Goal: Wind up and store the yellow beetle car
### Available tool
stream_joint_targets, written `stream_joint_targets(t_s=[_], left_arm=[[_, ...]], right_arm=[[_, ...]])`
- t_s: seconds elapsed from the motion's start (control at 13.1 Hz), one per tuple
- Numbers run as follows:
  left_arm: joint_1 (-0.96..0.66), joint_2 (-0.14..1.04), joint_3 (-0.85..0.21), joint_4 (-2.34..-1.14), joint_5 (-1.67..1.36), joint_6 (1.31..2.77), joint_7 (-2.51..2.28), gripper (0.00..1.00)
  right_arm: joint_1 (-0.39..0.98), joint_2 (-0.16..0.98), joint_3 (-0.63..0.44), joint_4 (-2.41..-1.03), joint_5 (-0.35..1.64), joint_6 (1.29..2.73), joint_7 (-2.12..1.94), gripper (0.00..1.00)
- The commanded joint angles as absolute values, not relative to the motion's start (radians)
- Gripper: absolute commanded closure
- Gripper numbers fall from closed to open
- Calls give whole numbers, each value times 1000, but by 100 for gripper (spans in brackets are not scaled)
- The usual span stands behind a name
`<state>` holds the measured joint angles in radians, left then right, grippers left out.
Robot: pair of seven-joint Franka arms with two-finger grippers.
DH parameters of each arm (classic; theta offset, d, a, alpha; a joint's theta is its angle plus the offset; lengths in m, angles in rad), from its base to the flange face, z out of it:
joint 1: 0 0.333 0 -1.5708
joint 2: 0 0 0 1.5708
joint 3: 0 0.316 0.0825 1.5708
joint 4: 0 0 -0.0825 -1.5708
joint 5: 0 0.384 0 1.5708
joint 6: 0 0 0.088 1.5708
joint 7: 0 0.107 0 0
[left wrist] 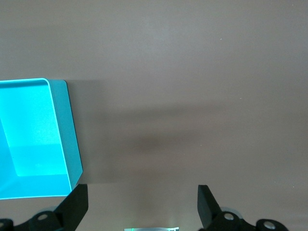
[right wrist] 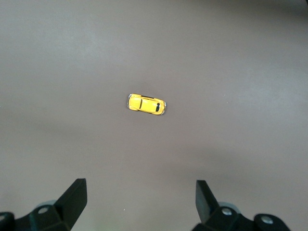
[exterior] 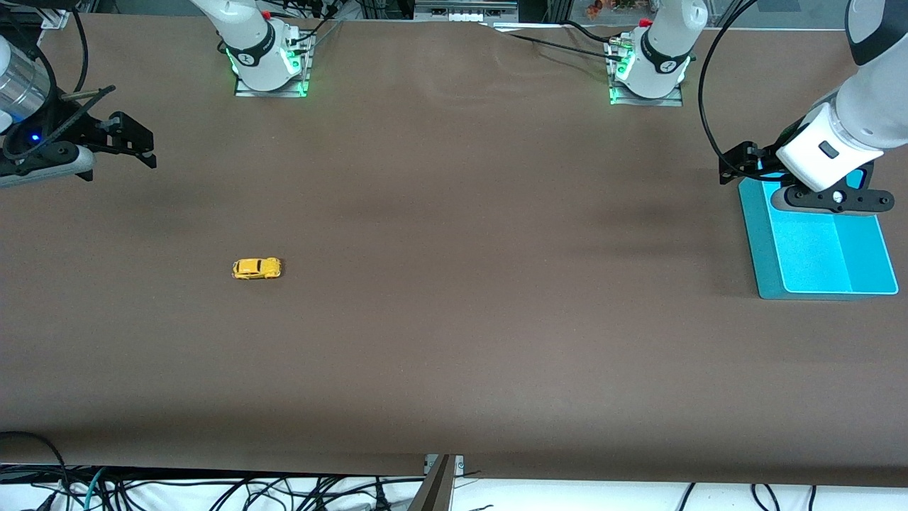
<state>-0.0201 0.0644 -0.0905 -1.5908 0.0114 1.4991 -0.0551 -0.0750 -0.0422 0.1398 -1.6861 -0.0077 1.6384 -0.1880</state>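
One yellow beetle car (exterior: pixel 257 268) on brown surface (exterior: pixel 454 341), toward right arm's end, untouched. Right end effector (right wrist: pixel 139 204) spread, empty, raised over surface. Left end effector (left wrist: pixel 143 209) spread, empty, over cyan tray (exterior: pixel 816 255) edge.

We see the yellow beetle car (exterior: pixel 257 268) on the table (exterior: pixel 454 341) toward the right arm's end, the tray (exterior: pixel 816 280) well apart at the left arm's end

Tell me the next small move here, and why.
Probably the right gripper should travel over the yellow beetle car and descend. The car sits untouched on the table toward the right arm's end; that gripper is open and nearest. The left gripper waits open over the blue tray.
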Motion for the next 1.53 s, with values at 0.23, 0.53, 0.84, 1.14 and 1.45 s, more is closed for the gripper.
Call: stream_joint_targets(t_s=[0.23,0.53,0.84,1.14,1.45], left_arm=[[-21,78,-89,-1559,0,1473,-63,0],[-21,78,-89,-1559,2,1473,-63,0],[-21,78,-89,-1559,2,1473,-63,0],[-21,78,-89,-1559,2,1473,-63,0],[-21,78,-89,-1559,0,1473,-63,0]], right_arm=[[-60,-35,121,-1654,6,1588,-172,0],[-60,-35,121,-1658,5,1577,-173,0],[-60,-37,121,-1661,3,1572,-175,0],[-60,-37,120,-1661,5,1572,-175,0],[-60,-37,118,-1661,5,1572,-175,0]])
